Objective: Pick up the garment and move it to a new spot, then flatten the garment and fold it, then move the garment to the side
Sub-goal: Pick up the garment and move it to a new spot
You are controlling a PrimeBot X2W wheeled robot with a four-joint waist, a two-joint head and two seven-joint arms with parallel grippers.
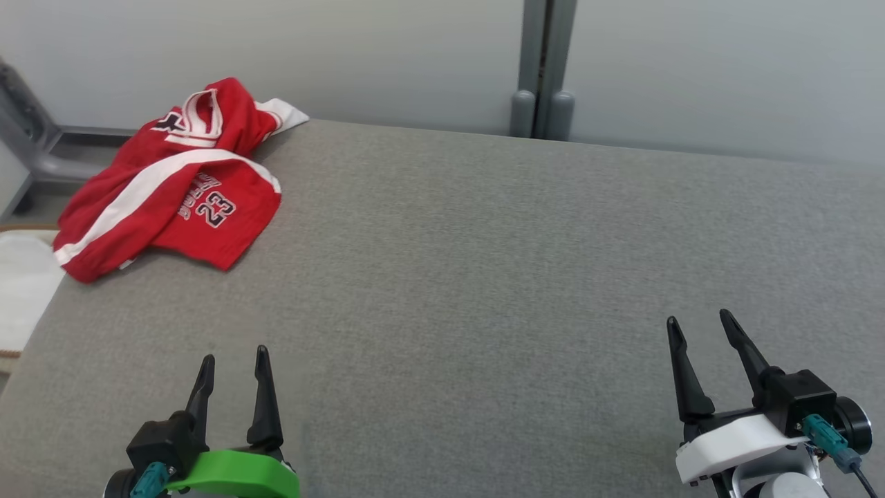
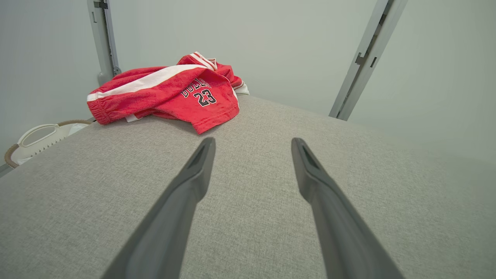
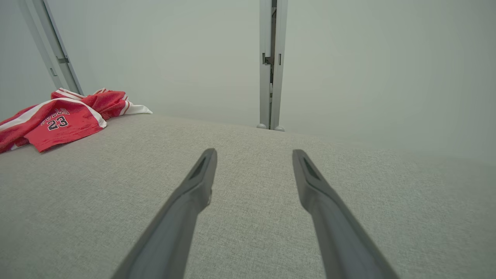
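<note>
The garment (image 1: 181,185) is a red jersey with white stripes and the number 23, crumpled in a heap at the far left corner of the grey table (image 1: 484,277). The left wrist view has the garment (image 2: 170,93) ahead and to the left, and the right wrist view has the garment (image 3: 58,118) at far left. My left gripper (image 1: 234,357) stands open near the front left edge, well short of the jersey, nothing between its fingers. My right gripper (image 1: 700,320) is open at the front right, far from the garment.
A white basket (image 1: 21,290) with a brown rim sits beside the table's left edge, below the garment, also seen as the basket (image 2: 38,139). Grey wall panels with a vertical post (image 1: 543,69) stand behind the table.
</note>
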